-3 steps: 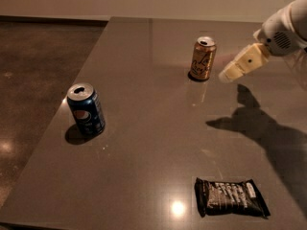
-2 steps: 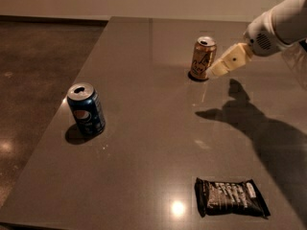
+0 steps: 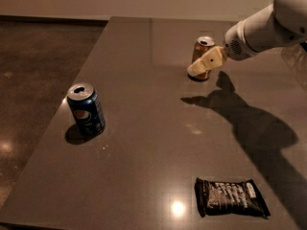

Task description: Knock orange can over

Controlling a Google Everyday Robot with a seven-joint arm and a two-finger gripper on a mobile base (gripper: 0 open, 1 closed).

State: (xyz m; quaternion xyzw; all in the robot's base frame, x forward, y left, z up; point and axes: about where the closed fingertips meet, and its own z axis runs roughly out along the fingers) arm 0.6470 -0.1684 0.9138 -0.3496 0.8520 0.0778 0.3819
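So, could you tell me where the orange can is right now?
In the camera view, the orange can stands far back on the right of the table, the gripper overlapping its lower half, well right of the blue can.

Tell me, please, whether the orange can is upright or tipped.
Upright: the orange can stands, top up; the gripper is at its lower front.

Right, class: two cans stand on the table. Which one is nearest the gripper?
The orange can at the far side; the gripper is right in front of it. The blue can stands well away, near the left edge.
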